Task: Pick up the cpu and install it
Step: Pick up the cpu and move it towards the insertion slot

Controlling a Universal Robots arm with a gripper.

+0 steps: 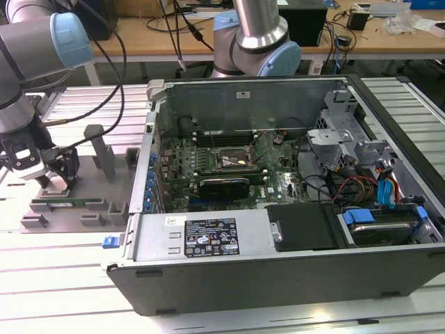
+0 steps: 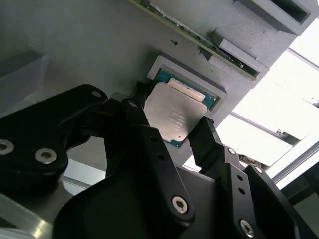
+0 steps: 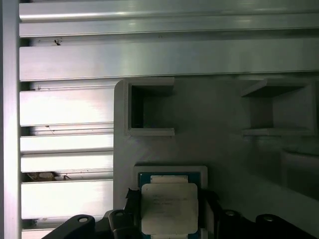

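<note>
The cpu lay in a pocket of the fixture tray, which stood at the exterior view's left of the computer case.

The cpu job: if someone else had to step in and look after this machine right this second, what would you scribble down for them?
Gripper: down over the cpu, straddling it. I cannot tell whether it grips.
Cpu: lies flat in its recess in the grey fixture, to the exterior view's left of the open computer case.
Done: the gripper is at the cpu.
Left: the cpu is not yet lifted, and not yet in the socket on the board inside the case.
</note>
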